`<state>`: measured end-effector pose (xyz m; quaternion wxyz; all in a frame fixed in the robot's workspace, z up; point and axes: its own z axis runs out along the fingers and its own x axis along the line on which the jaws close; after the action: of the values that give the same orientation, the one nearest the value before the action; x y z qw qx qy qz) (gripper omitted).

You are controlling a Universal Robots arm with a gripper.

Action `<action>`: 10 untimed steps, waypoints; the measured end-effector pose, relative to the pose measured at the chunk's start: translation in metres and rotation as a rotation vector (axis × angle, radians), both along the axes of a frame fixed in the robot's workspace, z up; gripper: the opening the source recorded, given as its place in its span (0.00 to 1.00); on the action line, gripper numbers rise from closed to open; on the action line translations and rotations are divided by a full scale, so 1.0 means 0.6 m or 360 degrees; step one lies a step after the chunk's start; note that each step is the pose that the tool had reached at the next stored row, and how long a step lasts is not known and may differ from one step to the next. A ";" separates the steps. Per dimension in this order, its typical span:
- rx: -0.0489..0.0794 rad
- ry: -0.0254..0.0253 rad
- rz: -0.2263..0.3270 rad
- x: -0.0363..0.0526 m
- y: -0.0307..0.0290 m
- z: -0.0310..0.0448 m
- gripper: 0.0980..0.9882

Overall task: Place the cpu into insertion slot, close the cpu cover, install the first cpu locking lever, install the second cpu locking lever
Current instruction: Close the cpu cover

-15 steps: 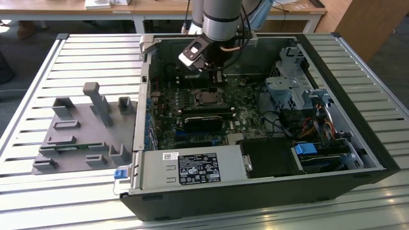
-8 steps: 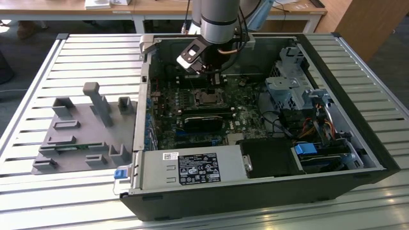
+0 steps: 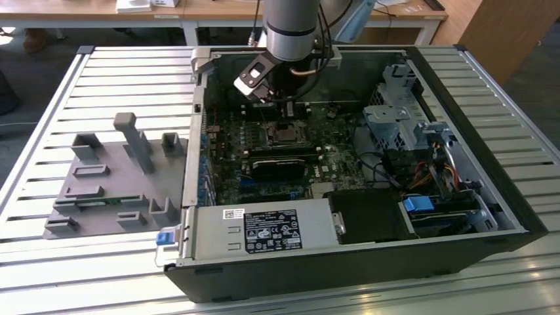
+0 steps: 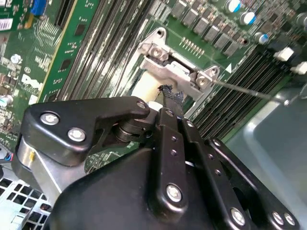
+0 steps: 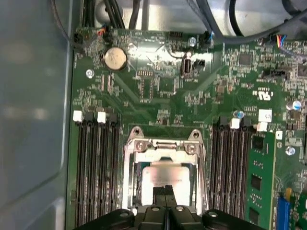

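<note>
The pincer (image 5: 167,190) is hanging inside the open computer case (image 3: 368,275), fingers pressed together with nothing between them and tips sitting right over the chip (image 5: 165,175). The chip is lying flat in the socket (image 3: 284,134) (seated, I'd judge, hence a closed pushing tip rather than a grip). The cover (image 5: 163,146) is framing it, and one thin lever (image 4: 249,90) is sticking out free.

Slatted metal table (image 3: 131,72); wooden desks (image 3: 219,8) behind; dark floor (image 3: 96,36).
</note>
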<state>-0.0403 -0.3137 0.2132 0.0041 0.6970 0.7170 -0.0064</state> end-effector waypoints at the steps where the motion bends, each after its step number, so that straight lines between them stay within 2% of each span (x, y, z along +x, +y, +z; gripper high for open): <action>1: 0.0000 0.00000 0.0000 -0.002 0.0000 -0.001 0.01; 10: 0.0000 0.00000 0.0000 -0.017 0.0003 -0.010 0.01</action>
<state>-0.0507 -0.3135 0.2071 0.0041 0.6970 0.7170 -0.0064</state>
